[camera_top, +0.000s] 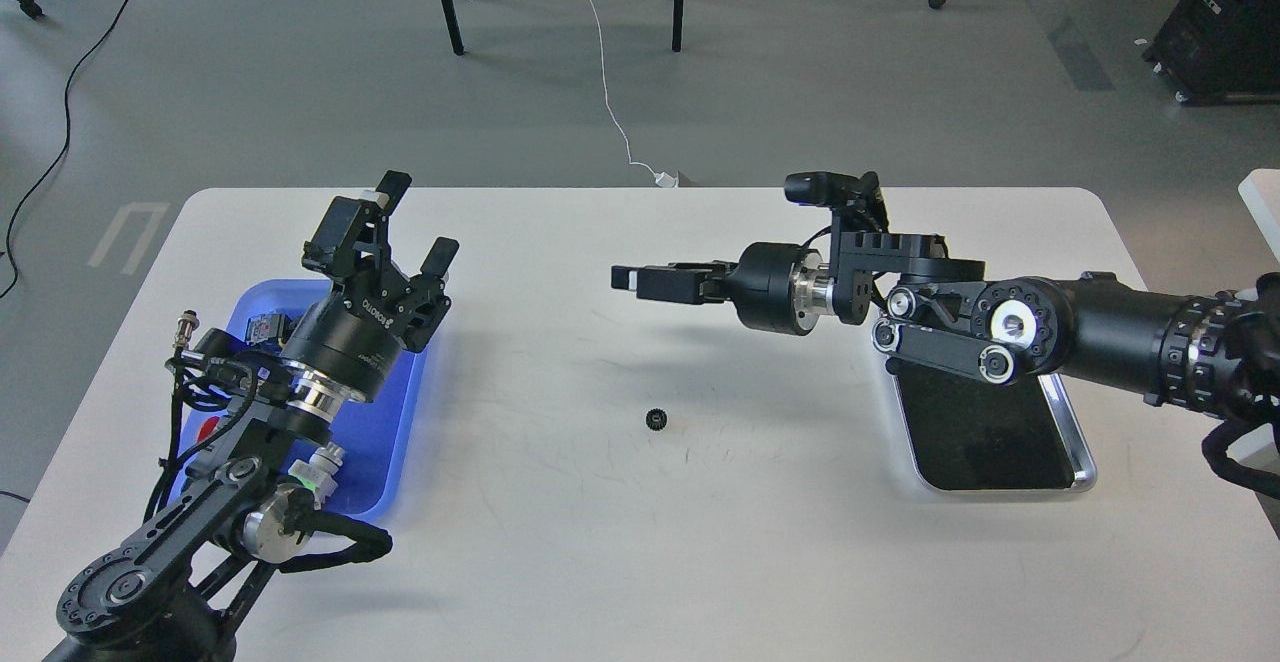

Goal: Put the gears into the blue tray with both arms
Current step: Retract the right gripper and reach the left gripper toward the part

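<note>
One small black gear (656, 419) lies alone on the white table (620, 542), near the middle. The blue tray (392, 420) sits at the left, largely covered by my left arm. My left gripper (416, 226) is raised above the tray's far right corner, open, with nothing between its fingers. My right gripper (622, 279) hangs level above the table and points left, up and away from the gear. I see it side-on, so its fingers overlap and the gap between them does not show. Nothing visible is held in it.
A silver metal tray (1086, 464) with a dark inside lies at the right, under my right arm. In the blue tray lie a red-capped switch (210, 429) and a green-capped switch (318, 472). Chair legs and cables stand on the floor beyond the table.
</note>
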### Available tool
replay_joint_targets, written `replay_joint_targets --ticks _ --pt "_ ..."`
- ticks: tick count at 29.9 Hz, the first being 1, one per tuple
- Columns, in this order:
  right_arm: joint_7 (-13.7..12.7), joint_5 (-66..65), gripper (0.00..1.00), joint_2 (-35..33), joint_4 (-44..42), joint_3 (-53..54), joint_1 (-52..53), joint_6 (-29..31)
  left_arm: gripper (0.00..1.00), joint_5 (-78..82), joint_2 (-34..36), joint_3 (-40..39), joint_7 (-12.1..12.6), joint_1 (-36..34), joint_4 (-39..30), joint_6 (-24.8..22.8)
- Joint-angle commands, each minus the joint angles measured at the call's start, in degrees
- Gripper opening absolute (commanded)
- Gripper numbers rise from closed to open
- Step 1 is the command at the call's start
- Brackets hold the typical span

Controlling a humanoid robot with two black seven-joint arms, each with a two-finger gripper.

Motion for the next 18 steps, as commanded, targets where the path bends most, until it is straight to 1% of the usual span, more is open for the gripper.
replay_joint_targets --ticks 1,3,5,6,9,11,14,16,18 --pt "0.01 9.58 0.96 -5.53 0.40 11.15 -8.79 0.40 0.98 0.35 0.26 0.60 -0.07 0.01 0.01 -0.08" --pt "0.01 14.85 0.96 -7.56 0.58 17.31 -14.24 0.57 0.98 0.61 0.35 0.69 -0.07 0.01 0.01 -0.96" --pt "0.01 19.78 0.96 -8.62 0.67 24.08 -19.17 1.36 0.98 1.05 0.44 0.69 -0.33 0.01 0.10 -3.06" --pt "0.01 22.76 0.96 -8.88 0.67 27.67 -21.54 2.23 0.98 1.84 0.44 0.77 -0.86 -0.07 0.01 -4.20" --pt "0.01 33.65 0.96 -9.59 0.76 36.74 -28.22 6.53 0.98 8.58 0.61 1.56 -2.70 -0.86 0.01 -6.67" --pt "0.01 39.46 0.96 -10.20 0.67 40.53 -31.39 9.35 0.98 13.95 0.44 2.70 -3.02 -1.74 0.01 -7.82" --pt "0.01 46.33 0.96 -11.17 0.49 44.66 -35.44 13.66 0.98 21.42 0.44 4.98 -3.02 -5.95 0.01 -8.87" --pt "0.01 48.54 0.96 -11.87 0.58 45.99 -37.55 16.12 0.98 26.08 0.52 8.84 -3.02 -9.46 0.36 -8.87" --pt "0.01 49.68 0.97 -12.66 0.58 46.52 -39.22 19.02 0.98 31.96 0.70 14.37 -3.02 -13.94 0.80 -8.87"
